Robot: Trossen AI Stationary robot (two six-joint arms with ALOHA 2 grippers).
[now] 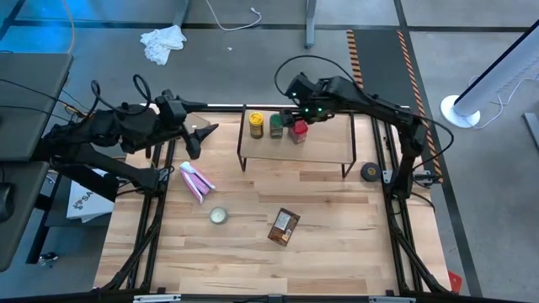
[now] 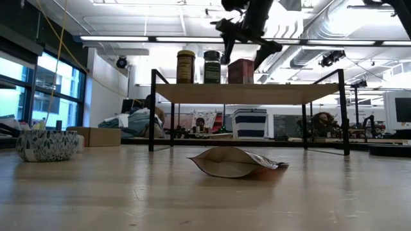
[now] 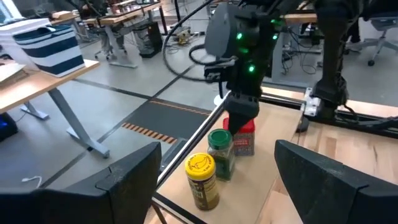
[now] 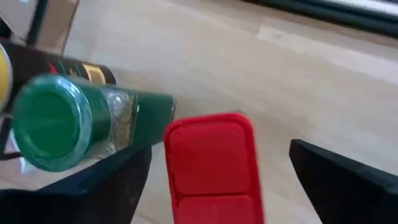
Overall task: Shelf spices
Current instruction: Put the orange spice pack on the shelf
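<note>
Three spices stand in a row on the shelf point(image 1: 296, 148): the yellow-lidded jar point(image 1: 256, 124), whose label shows a yellow emblem, the green-lidded jar point(image 1: 275, 125) and the red boxy container point(image 1: 299, 130); no writing is legible. The right end effector point(image 1: 301, 114) hovers over the red container, fingers apart and empty. The flat brown printed packet point(image 1: 284, 226) lies on the bench point(image 1: 337, 244); the left end effector point(image 1: 199, 139) waits open left of the shelf.

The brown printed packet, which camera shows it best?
The high view: the brown printed packet lies face-up on the table in front of the shelf, whole and unblocked. The low view shows only its edge. Neither wrist view shows it.
</note>
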